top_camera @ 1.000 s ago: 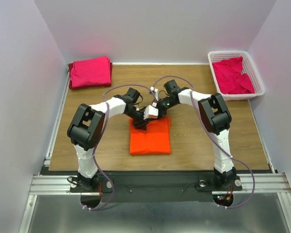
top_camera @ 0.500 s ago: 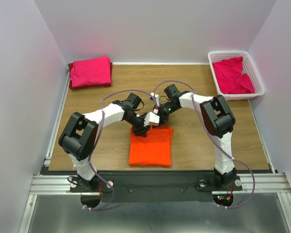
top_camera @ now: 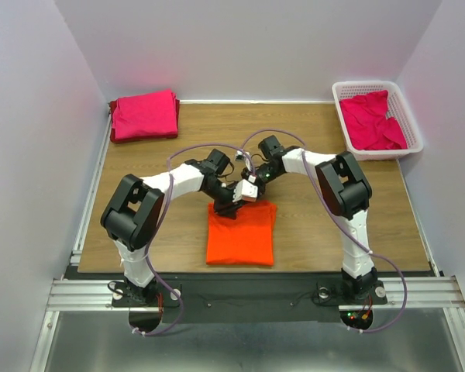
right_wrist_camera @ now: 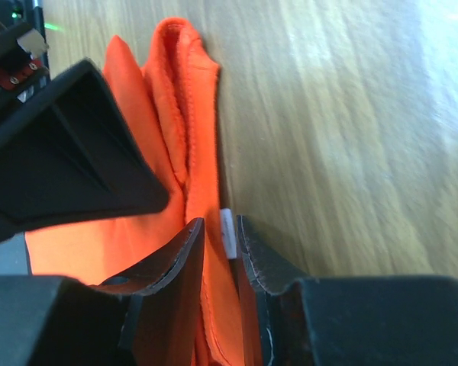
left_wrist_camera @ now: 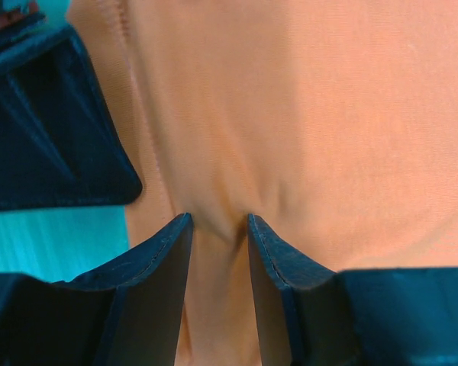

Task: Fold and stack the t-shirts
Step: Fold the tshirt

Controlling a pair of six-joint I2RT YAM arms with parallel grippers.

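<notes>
A folded bright orange t-shirt (top_camera: 240, 234) lies in the middle of the table. My left gripper (top_camera: 226, 204) (left_wrist_camera: 219, 221) is at its far edge, closing on a pinched ridge of the orange cloth (left_wrist_camera: 305, 114). Right beside it, my right gripper (top_camera: 249, 191) (right_wrist_camera: 220, 223) is part open around the layered edge of the same shirt (right_wrist_camera: 175, 99), with a small white label (right_wrist_camera: 227, 232) between its jaws. A folded stack of magenta-pink t-shirts (top_camera: 145, 115) rests at the far left. More pink t-shirts (top_camera: 374, 120) lie crumpled in the basket.
The white lattice basket (top_camera: 411, 124) stands at the far right corner. Both arms arch over the table's middle, their forearms meeting above the orange shirt. Grey walls enclose three sides. A metal rail (top_camera: 248, 293) runs along the near edge.
Both grippers have drawn toward the near side with the orange shirt's far edge, and the shirt has slid a little nearer. The left elbow has shifted.
</notes>
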